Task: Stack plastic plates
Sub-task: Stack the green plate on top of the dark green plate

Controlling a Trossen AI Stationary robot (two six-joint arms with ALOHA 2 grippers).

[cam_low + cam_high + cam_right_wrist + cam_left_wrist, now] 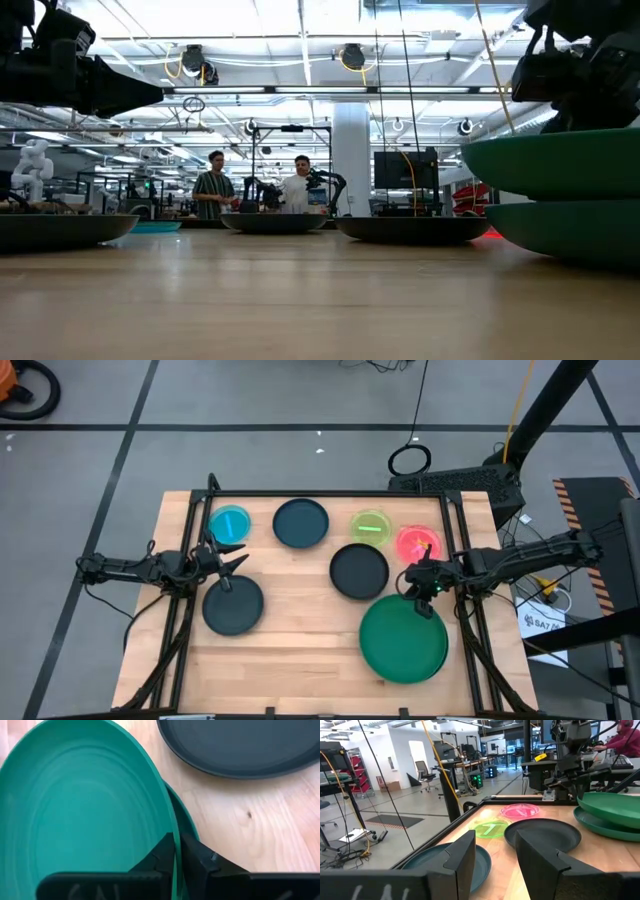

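right gripper (176, 854): fingers closed to a thin gap, pinching the rim of the upper green plate (85, 815). this plate sits tilted over the lower green plate (187, 822), at the near right of the table (300, 650); the low view shows the upper rim raised clear of the lower one on the gripped side.

left gripper (492, 855): fingers parted, holding nothing, at the left side of the table between the blue plate (230, 524) and the near-left dark plate (233, 605).

remaining items: a far dark plate (301, 523), a centre dark plate (359, 571), a lime plate (371, 526) and a pink plate (418, 544) along the far right.

handling assessment: the plates appear thin, rigid and light, with smooth, likely slippery surfaces. the raised rim is the only practical hold; a flat face offers nothing to two fingers. a one-point rim pinch on the large plate lets it hang and swing, so slip or twist is the main risk. the shallow curve should let plates of one size nest and self-centre once released low. the small translucent plates look lightest and most liable to skid when nudged.
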